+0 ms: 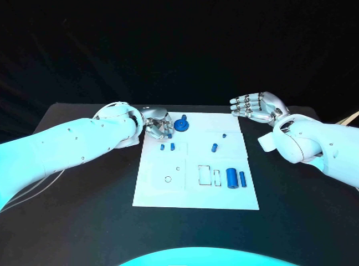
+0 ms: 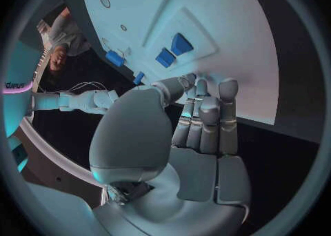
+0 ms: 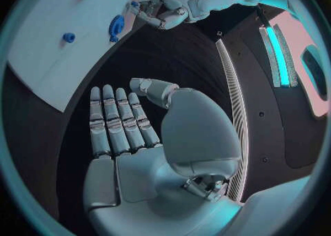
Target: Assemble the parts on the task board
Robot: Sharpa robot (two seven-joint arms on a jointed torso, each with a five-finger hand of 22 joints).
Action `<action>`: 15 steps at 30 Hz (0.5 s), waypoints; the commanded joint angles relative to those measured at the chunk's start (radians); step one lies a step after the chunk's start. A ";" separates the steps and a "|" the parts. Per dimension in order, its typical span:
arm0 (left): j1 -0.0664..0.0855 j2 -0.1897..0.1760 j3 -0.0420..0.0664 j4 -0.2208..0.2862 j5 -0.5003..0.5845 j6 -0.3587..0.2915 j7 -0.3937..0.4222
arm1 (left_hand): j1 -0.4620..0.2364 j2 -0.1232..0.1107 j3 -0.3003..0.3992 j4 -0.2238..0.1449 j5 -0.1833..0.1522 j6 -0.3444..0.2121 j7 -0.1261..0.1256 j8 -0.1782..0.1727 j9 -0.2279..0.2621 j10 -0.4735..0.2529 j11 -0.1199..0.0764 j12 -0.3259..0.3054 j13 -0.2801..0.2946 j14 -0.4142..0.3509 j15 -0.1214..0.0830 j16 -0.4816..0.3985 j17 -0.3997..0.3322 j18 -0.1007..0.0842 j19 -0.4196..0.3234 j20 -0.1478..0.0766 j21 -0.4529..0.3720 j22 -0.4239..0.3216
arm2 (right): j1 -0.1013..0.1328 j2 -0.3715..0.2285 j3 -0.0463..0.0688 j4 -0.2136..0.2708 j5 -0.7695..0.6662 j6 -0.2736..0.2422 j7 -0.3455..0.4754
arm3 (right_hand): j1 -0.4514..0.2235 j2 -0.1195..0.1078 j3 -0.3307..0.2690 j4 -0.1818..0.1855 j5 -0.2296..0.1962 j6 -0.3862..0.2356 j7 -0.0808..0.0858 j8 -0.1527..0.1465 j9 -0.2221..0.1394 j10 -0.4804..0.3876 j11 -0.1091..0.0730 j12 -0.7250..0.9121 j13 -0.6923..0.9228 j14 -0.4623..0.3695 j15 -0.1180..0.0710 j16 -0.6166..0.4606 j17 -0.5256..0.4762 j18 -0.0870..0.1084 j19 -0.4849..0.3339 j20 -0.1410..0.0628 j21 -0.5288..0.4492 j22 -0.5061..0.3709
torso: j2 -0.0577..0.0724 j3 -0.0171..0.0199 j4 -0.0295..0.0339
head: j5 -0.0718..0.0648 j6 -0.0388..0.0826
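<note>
the flat white rectangular task board [image 1: 197, 191] lies in the middle of the black table [image 1: 307, 221], its long axis running away from the robot. the board carries shallow recessed panels and outlined slots. near its right front, a large blue cylinder [image 1: 231, 178] and a slimmer blue cylinder [image 1: 242, 178] lie side by side, both with long axes pointing away from the robot. a short blue peg [image 1: 215, 147] lies mid-board, tilted slightly off that line. two small blue blocks [image 1: 168, 147] sit close together towards the left edge. a round blue gear-like part [image 1: 181, 125] sits at the far left corner, just beside the left hand. no legible writing shows on the board or parts.

the silver left hand [image 1: 156, 123] is over the board's far left corner, fingers curled in together; a small blue part is between the thumb and fingertips.

the silver right hand [image 1: 258, 107] is off the board, beyond its far right corner, palm bare, fingers straight and side by side [image 3: 117, 120], holding nothing.
</note>
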 commanded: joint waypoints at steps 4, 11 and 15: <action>-0.001 -0.010 0.001 0.010 0.005 0.004 0.001 | -0.017 -0.018 -0.024 0.027 0.005 -0.019 -0.003 -0.019 -0.003 -0.001 0.002 -0.022 0.000 -0.022 0.002 -0.006 -0.023 -0.035 -0.003 0.002 -0.027 -0.015 | -0.001 -0.001 0.000 0.000 -0.007 -0.002 -0.002 | -0.007 0.022 -0.019 -0.001 0.014 0.010 0.048 -0.020 -0.006 -0.016 0.001 -0.012 -0.006 -0.007 0.005 -0.015 -0.009 0.003 0.015 0.000 -0.007 -0.005 | 0.000 -0.0002 0.0003 | -0.001 0.000; -0.001 -0.034 0.003 0.021 0.016 -0.023 0.000 | -0.013 -0.023 -0.027 0.033 0.006 -0.074 -0.012 -0.051 -0.023 0.000 0.002 -0.037 0.005 -0.026 0.002 -0.010 -0.024 -0.033 -0.006 0.003 -0.041 -0.028 | -0.001 -0.006 0.000 -0.003 -0.080 -0.015 -0.036 | 0.010 0.015 -0.045 -0.015 -0.028 0.028 0.041 -0.017 -0.008 0.006 -0.010 -0.002 -0.006 0.071 -0.017 0.024 -0.003 0.013 0.099 -0.014 0.022 -0.018 | -0.001 0.0005 -0.0008 | -0.003 0.003; -0.001 -0.057 0.008 0.027 0.100 -0.051 0.006 | -0.008 -0.023 -0.035 0.038 0.006 -0.107 -0.010 -0.069 -0.037 -0.008 0.006 -0.050 0.007 -0.050 0.005 -0.029 -0.066 -0.025 -0.029 0.004 -0.075 -0.060 | -0.001 -0.011 0.000 -0.009 -0.183 -0.009 -0.073 | 0.025 0.014 -0.116 -0.010 -0.054 0.066 0.022 0.006 -0.002 0.092 -0.038 0.031 -0.001 0.187 -0.058 0.082 0.029 0.015 0.195 -0.053 0.076 -0.003 | -0.002 0.0002 -0.0008 | -0.012 0.008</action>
